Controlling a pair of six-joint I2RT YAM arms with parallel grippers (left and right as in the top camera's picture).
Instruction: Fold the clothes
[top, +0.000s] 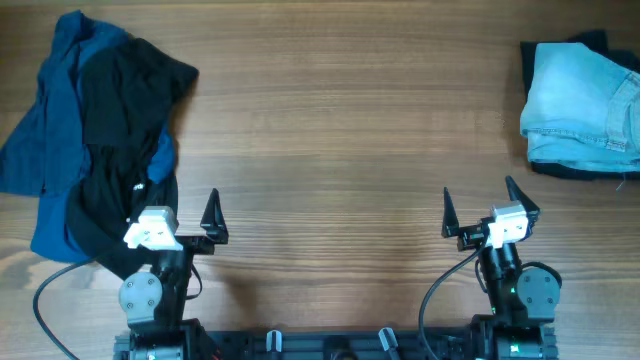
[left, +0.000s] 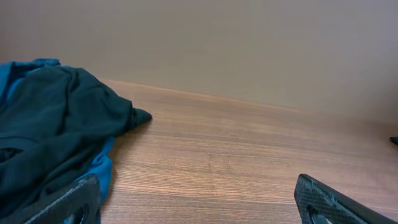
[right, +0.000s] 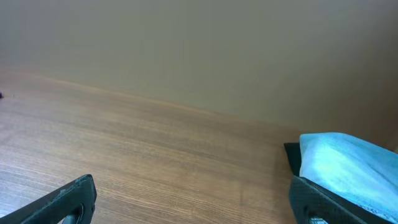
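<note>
Gaping wide and holding nothing, the left claw (left: 198, 208) and right claw (right: 198, 208) sit near the table's (top: 330, 130) front edge. Overhead alone shows both piles: a black garment (top: 125, 130) heaped over a royal-blue garment (top: 35, 150) far left, and folded denim shorts (top: 580, 105) atop a dark garment (top: 565, 171) far right. Each wrist view catches only its own side's pile.

My overhead view looks straight down on the counter (top: 330, 130) from well above, with the near edge at the bottom of the frame. The left wrist camera rides low over the wood, facing the far edge and the wall (left: 249, 43). With overhead it shares the black garment (left: 56, 124) toward the far left corner. The right wrist camera, equally low, shares the denim shorts (right: 348, 162) toward the far right corner.
</note>
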